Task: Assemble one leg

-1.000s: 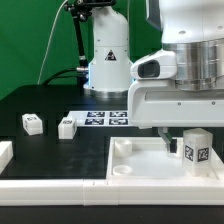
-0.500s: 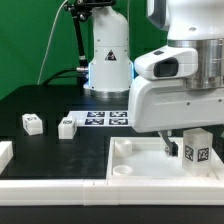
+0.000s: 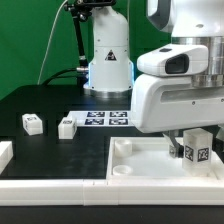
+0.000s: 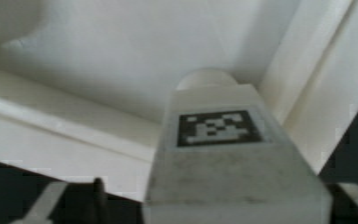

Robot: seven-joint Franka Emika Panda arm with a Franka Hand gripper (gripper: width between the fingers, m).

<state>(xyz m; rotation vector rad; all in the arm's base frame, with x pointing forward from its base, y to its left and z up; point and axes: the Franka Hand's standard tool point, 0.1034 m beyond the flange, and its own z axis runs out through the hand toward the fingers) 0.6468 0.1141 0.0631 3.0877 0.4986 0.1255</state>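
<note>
A white leg (image 3: 197, 148) with black-and-white tags stands upright on the large white panel (image 3: 135, 165) near its right corner. My gripper (image 3: 190, 150) straddles this leg. One fingertip (image 3: 172, 146) shows on the exterior view's left of it. In the wrist view the leg (image 4: 220, 150) fills the space between the fingers of my gripper (image 4: 217, 205), with dark gaps on both sides, so the jaws stand open. Two more legs (image 3: 33, 123) (image 3: 67, 127) lie loose on the black table at the exterior view's left.
The marker board (image 3: 105, 118) lies behind the panel. A white part (image 3: 5, 152) shows at the exterior view's left edge. The robot base (image 3: 108, 55) stands at the back before a green curtain.
The arm's hand and wrist have turned over the leg. The leg and the loose legs have not moved.
</note>
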